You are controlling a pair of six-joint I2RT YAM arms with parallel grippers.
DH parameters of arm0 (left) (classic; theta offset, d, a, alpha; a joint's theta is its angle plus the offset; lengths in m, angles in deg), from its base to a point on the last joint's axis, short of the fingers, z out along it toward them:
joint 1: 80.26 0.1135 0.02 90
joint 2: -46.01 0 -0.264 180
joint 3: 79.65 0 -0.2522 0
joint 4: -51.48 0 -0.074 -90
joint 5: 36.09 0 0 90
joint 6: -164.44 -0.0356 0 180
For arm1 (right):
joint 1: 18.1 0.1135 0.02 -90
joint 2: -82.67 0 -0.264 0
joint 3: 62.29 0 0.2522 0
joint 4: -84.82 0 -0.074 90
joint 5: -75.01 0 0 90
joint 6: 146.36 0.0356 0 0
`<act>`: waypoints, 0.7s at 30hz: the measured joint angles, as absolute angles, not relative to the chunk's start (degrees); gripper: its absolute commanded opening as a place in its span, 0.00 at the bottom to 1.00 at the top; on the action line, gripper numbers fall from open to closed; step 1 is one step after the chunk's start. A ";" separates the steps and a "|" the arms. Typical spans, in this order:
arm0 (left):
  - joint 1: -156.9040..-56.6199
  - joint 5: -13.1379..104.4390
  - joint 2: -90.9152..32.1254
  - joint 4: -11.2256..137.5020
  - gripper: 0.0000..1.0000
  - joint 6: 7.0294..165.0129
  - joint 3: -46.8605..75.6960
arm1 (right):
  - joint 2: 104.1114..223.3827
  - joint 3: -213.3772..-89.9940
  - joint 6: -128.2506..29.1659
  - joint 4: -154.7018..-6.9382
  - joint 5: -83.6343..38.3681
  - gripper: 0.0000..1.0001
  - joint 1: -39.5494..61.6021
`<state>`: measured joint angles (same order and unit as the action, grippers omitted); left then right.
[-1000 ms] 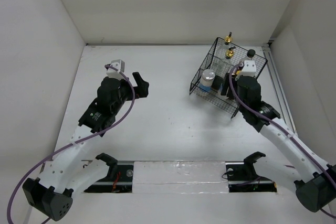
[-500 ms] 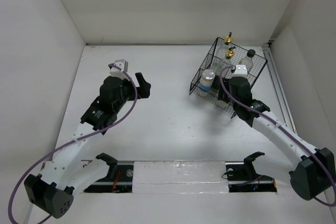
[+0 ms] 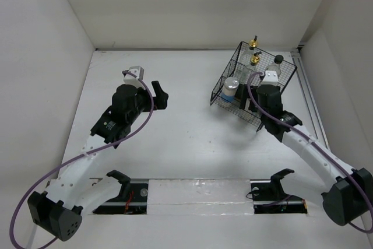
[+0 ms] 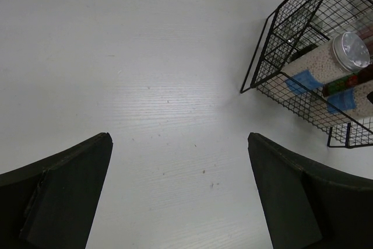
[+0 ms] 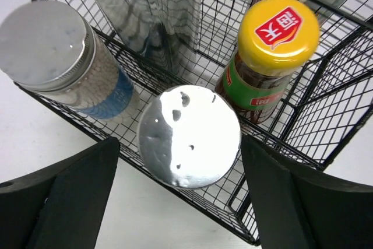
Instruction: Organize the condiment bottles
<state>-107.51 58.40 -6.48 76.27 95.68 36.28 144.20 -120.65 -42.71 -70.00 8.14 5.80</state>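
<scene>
The black wire basket stood at the far right of the worktop, and the condiment bottles were inside it: two gold-pourer bottles at the far side, a black-capped bottle, a yellow-capped bottle, and two silver-lidded jars. The right gripper hung open over the near jar, its fingers either side and gripping nothing. That jar seemed to sit just inside the near rim, though its base was hidden. A finger catching the wire on the way up could drag or tip the basket, or nudge the blue-labelled jar. The left gripper hovered open over bare worktop, well apart.
</scene>
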 measured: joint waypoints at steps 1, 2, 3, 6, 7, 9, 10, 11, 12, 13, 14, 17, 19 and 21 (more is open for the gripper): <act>-107.51 58.34 -6.48 76.27 1.00 95.59 36.28 | 143.61 -120.65 -42.66 -70.00 8.12 0.94 5.80; -107.51 58.18 -6.50 76.27 1.00 95.46 36.28 | 142.98 -120.67 -42.62 -69.97 8.12 0.98 5.80; -107.51 58.10 -6.50 76.27 1.00 95.39 36.28 | 142.39 -120.67 -42.62 -69.97 8.12 0.99 5.80; -107.51 57.79 -6.48 76.27 1.00 95.00 36.28 | 139.94 -120.93 -42.62 -69.62 8.10 0.99 5.80; -107.51 57.77 -6.48 76.27 1.00 94.89 36.26 | 138.96 -121.24 -42.62 -69.38 8.08 0.99 5.80; -107.51 57.46 -6.48 76.27 1.00 94.78 36.13 | 136.60 -122.05 -42.66 -69.01 7.90 0.99 5.80; -107.51 57.35 -6.41 76.29 1.00 94.71 36.06 | 135.42 -122.55 -42.77 -68.95 7.90 0.99 5.80; -107.51 57.29 -6.30 76.33 1.00 94.65 35.98 | 134.06 -123.08 -42.99 -68.95 7.62 0.99 5.80; -107.51 57.29 -6.19 76.29 1.00 94.60 35.93 | 132.60 -123.56 -43.23 -68.90 7.31 0.99 5.80; -107.51 57.29 -5.98 76.31 1.00 94.58 35.91 | 131.02 -124.13 -43.47 -68.88 6.85 0.99 5.84; -107.51 57.33 -5.71 76.31 1.00 94.54 35.91 | 129.41 -124.72 -43.84 -68.99 6.35 0.99 5.87; -107.51 57.35 -4.55 76.31 1.00 94.45 35.91 | 124.21 -125.68 -45.05 -70.19 2.15 0.99 6.00; -107.51 57.51 -3.51 76.27 1.00 94.43 35.89 | 121.69 -125.92 -45.83 -71.63 -2.30 0.99 6.08; -107.51 57.86 -2.28 76.25 1.00 94.45 35.87 | 119.86 -126.31 -46.58 -73.16 -7.33 0.99 6.39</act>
<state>-107.51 57.86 -2.28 76.25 94.45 35.87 119.86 -126.31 -46.58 -73.16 -7.33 6.39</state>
